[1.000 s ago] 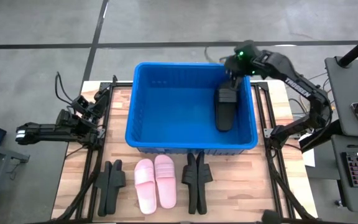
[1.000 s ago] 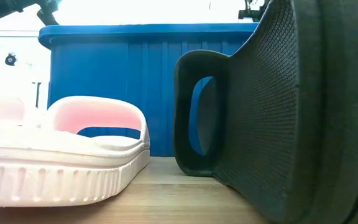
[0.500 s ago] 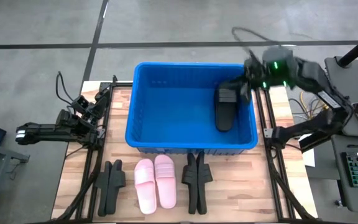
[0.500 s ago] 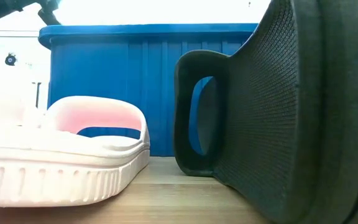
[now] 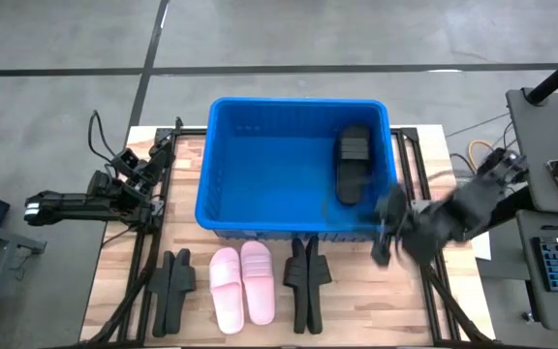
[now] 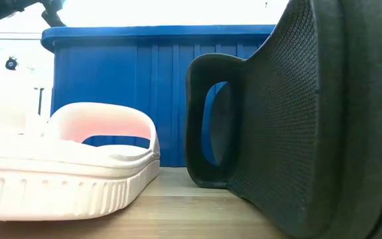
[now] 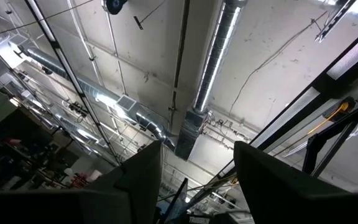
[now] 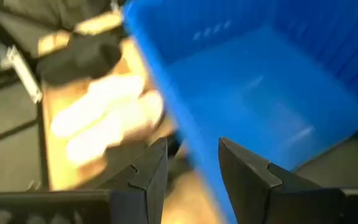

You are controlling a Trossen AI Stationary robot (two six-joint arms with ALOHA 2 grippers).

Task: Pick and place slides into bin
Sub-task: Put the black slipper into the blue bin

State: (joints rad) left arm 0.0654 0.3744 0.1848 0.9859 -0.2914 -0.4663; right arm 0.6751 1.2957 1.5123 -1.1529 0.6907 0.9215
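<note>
One matte black slide lies inside the large bright blue plastic bin, against its right wall. On the wooden bench at the near edge: a pale pink pair of slides between two black pairs. Right gripper, jaws spread and empty, hangs just off the bin's near right corner. Left gripper, jaws spread and empty, waits at the left edge.

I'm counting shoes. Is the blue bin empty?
No. One black slide lies inside the bin, by its right wall; the rest sit outside.
</note>
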